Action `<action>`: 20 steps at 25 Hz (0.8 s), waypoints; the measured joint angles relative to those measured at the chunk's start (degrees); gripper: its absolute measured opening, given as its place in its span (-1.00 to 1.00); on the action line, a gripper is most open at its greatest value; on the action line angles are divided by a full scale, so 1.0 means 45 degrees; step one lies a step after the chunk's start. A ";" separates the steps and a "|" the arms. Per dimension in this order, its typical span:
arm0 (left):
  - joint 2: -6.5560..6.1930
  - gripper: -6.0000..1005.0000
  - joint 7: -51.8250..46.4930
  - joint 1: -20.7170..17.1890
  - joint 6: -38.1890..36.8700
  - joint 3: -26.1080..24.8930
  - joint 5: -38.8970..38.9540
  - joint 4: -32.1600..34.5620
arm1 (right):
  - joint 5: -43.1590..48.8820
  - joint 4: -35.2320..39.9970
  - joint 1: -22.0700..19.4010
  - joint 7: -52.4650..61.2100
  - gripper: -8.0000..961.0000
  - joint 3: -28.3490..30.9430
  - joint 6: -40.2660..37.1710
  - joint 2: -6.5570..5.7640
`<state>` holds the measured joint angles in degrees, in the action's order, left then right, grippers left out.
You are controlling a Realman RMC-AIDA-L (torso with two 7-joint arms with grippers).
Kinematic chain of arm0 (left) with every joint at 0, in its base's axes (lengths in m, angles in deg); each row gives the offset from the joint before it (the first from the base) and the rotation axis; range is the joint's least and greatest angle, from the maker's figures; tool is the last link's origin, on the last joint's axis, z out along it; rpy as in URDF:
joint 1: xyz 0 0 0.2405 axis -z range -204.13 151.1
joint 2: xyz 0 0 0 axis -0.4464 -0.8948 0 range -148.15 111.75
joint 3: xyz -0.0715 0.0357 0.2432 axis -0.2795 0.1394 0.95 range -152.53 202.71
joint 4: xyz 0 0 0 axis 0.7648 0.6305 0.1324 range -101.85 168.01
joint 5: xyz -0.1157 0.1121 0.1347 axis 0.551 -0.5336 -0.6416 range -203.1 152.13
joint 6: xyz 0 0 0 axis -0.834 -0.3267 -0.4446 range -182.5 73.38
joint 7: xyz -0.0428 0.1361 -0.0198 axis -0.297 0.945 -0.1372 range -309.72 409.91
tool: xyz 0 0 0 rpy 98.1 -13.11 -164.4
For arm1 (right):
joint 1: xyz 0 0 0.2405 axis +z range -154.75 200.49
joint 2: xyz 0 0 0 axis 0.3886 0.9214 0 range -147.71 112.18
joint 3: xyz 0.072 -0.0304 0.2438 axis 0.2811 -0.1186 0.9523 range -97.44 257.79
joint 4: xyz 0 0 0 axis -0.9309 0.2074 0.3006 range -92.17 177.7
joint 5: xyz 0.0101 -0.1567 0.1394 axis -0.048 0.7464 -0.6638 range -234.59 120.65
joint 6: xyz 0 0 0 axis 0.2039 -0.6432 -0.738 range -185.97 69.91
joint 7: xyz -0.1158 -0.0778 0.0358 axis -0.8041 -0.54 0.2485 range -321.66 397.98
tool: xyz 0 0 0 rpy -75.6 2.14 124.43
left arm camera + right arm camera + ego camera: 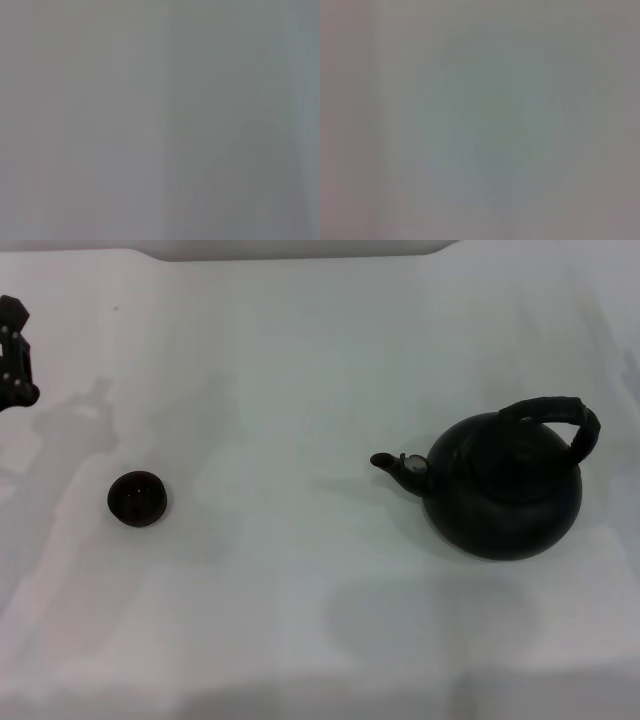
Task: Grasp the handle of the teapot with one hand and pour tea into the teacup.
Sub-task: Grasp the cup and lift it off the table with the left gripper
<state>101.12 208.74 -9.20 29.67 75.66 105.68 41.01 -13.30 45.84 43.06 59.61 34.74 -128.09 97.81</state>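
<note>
Nothing started yet, as far as I can judge. The teapot (505,490) sits upright toward the right edge of the white table (320,350), spout aimed left toward the teacup (137,498). The handle (556,418) arches over the top, free, nothing on it. The cup stands well apart from the pot, toward the left edge, upright, and I see no tea in it.

My left gripper (14,355) is parked at the far left edge, beyond the cup, touching nothing; can't tell if its fingers are apart or together, only a dark chunk shows. My right gripper isn't in the head view at all. Both wrist views show plain grey, no fingers, no objects.

Left to do: reach the handle, clamp it, lift, carry the pot to the cup, tip the spout over it. The right arm looks like the closer choice.
</note>
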 joint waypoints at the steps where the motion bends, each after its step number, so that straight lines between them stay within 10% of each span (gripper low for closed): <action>1: -0.0017 -0.97 -0.0010 0.0000 0.0055 -0.0002 0.0002 -0.0001 | -0.0005 0.0008 0.0001 0.0000 0.76 0.0000 -0.0002 0.0000; 20: -0.0116 -0.94 -0.1786 -0.0428 0.0604 -0.0021 0.0000 0.0131 | -0.0018 0.0181 -0.0025 0.0012 0.76 0.0000 -0.0215 -0.0020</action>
<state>100.60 200.70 -11.13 32.39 75.57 105.68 41.60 -13.38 46.65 42.95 59.66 34.74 -129.05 97.72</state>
